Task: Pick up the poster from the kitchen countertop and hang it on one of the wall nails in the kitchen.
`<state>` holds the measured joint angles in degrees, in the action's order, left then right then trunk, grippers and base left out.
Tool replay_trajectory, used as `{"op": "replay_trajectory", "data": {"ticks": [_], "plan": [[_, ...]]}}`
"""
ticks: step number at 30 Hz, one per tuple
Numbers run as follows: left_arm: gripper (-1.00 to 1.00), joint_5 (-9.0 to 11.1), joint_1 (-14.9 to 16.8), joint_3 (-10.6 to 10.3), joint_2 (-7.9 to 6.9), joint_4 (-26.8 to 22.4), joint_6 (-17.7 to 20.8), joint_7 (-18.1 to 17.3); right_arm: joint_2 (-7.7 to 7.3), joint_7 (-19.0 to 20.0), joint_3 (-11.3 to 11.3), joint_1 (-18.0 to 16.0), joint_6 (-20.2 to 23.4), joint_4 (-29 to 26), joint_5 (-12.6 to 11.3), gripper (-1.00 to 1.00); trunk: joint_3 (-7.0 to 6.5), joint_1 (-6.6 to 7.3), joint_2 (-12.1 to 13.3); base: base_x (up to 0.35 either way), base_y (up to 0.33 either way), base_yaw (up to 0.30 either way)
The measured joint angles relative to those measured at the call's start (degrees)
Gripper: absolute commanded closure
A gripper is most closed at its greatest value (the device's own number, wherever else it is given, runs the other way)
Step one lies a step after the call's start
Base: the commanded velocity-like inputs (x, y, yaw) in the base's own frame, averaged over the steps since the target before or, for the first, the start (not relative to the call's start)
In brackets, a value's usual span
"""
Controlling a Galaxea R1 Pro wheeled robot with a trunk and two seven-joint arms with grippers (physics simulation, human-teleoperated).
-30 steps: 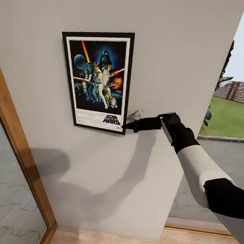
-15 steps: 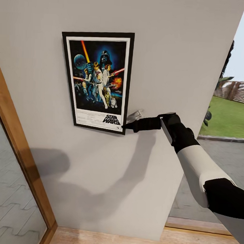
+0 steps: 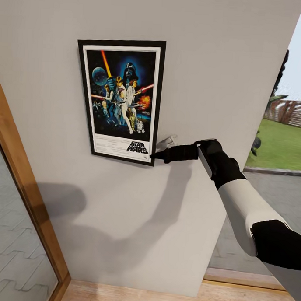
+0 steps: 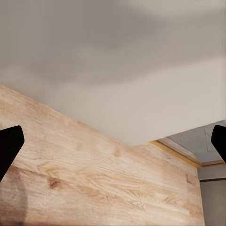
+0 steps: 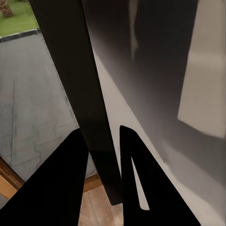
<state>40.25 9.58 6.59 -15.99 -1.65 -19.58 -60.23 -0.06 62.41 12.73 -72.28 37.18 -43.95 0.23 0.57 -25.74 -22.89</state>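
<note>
Right hand (image 3: pixel 155 156) pinches poster (image 3: pixel 120 99) frame's lower right corner.

- The small print in the white band at the bottom of the poster (image 3: pixel 120 99) is too small to read.
- No nail can be made out behind the poster's top edge.
- The right gripper (image 3: pixel 155 155) meets the frame's lower right corner; its far finger sits behind the near one.
- The left gripper (image 4: pixel 113 141) is cut off, with just its dark fingertips (image 4: pixel 9 143) at the picture's two sides.

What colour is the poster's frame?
Black, thin, around a white border; the poster shows best in the head view.
</note>
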Motion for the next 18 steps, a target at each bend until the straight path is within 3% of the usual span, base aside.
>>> {"op": "replay_trajectory", "data": {"ticks": [18], "plan": [[-1.00,0.0,0.0,0.0,-0.09,0.0,0.0,0.0,0.52,-1.0,0.0,0.0,-0.3,-0.1,0.2,1.00,-0.01,0.00,0.0,0.000,0.000,0.000]]}}
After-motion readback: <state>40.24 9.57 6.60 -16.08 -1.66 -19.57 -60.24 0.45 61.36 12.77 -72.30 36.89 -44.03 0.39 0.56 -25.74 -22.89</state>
